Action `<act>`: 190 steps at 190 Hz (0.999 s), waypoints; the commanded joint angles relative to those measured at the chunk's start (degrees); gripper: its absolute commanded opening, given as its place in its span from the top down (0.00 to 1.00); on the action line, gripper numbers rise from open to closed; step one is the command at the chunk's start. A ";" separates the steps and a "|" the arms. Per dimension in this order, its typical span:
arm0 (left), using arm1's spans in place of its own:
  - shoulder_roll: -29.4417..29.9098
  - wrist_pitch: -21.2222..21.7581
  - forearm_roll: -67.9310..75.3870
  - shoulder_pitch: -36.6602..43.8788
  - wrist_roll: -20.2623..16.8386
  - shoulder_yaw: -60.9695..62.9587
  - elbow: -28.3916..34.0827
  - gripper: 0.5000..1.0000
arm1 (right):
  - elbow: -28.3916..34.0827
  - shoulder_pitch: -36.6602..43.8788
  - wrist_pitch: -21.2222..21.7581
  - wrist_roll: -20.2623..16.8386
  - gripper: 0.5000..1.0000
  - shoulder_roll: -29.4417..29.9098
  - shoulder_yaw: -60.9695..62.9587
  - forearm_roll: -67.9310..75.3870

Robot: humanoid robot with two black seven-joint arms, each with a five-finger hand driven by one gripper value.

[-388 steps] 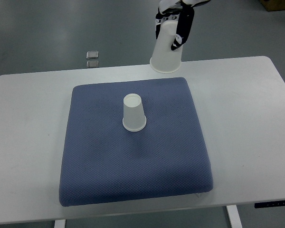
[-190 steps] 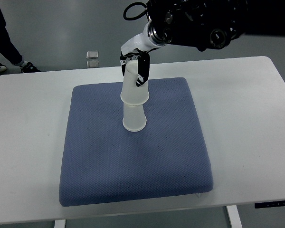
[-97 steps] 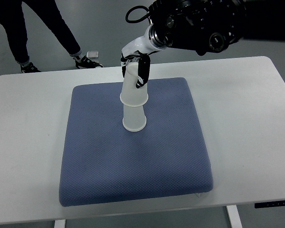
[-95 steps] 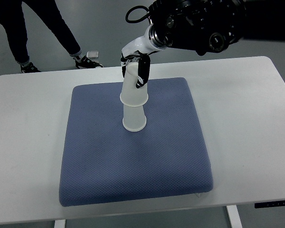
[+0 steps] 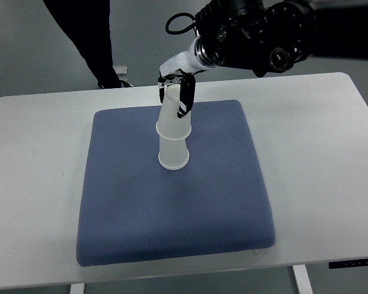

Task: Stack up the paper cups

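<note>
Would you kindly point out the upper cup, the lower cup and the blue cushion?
upper cup [image 5: 172,119], top view, its side wall.
lower cup [image 5: 173,154], top view, its side wall near the rim.
blue cushion [image 5: 172,214], top view, bare fabric.

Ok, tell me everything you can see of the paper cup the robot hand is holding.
The upper paper cup is plain white, looks like thin paper, and is upside down with its wide rim lowest. It tilts slightly, its closed end leaning toward the far side. The right robot hand grips its upper part with black fingers. Its rim sits over the top of the lower paper cup, which stands inverted on the blue cushion. It is only partly slid down.
</note>
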 commanded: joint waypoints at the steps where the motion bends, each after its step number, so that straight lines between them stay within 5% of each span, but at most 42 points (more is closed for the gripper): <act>1: 0.00 0.00 0.00 0.00 -0.02 0.00 0.00 0.00 | 0.00 -0.29 -0.18 0.01 0.44 0.00 0.00 0.02; 190: 0.00 0.00 0.00 0.09 -0.02 0.09 0.87 0.00 | -2.28 -3.72 -1.85 0.45 0.38 0.00 3.60 0.28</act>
